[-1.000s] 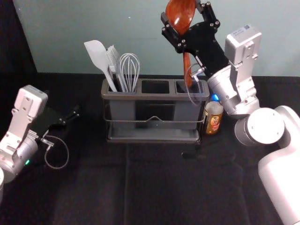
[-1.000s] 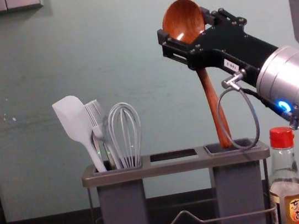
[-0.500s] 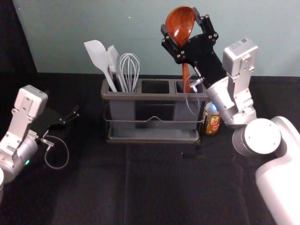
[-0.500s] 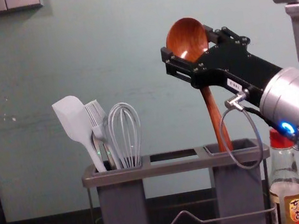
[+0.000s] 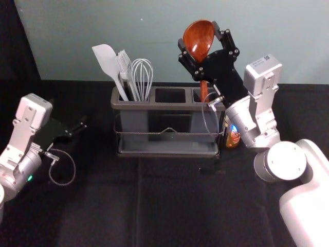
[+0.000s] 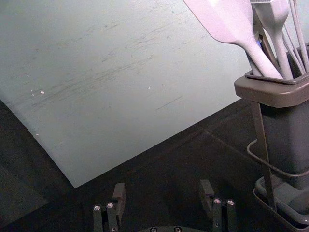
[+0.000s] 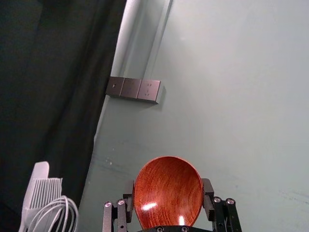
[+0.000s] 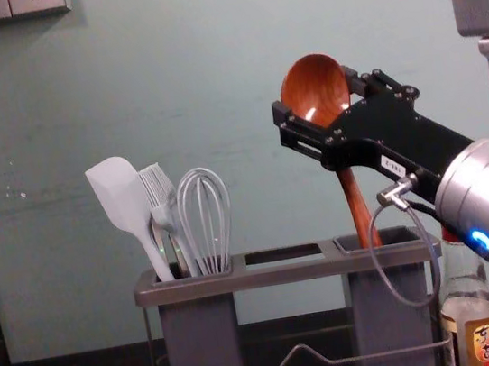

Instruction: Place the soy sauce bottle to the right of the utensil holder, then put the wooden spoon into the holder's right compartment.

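Observation:
My right gripper [image 5: 207,42] is shut on the bowl of the wooden spoon [image 5: 198,40], above the right end of the utensil holder [image 5: 169,107]. In the right wrist view, the fingers of my right gripper [image 7: 168,195] press both sides of the spoon bowl [image 7: 168,191]. The chest view shows the spoon's handle [image 8: 359,212] reaching down into the holder's right compartment [image 8: 389,290]. The soy sauce bottle [image 8: 471,320] stands upright just right of the holder, its cap partly behind my right arm. My left gripper [image 5: 81,127] is parked at the left, its fingers [image 6: 119,198] apart with nothing between them.
A white spatula [image 8: 124,200], a brush [image 8: 160,195] and a whisk [image 8: 205,220] stand in the holder's left compartment. Behind the black table [image 5: 169,206] rises a pale wall, with a socket panel [image 7: 133,89] on it.
My right gripper has moved down with the spoon, and the handle is lower in the right compartment. My right arm now covers more of the bottle's top. The left arm has stayed put.

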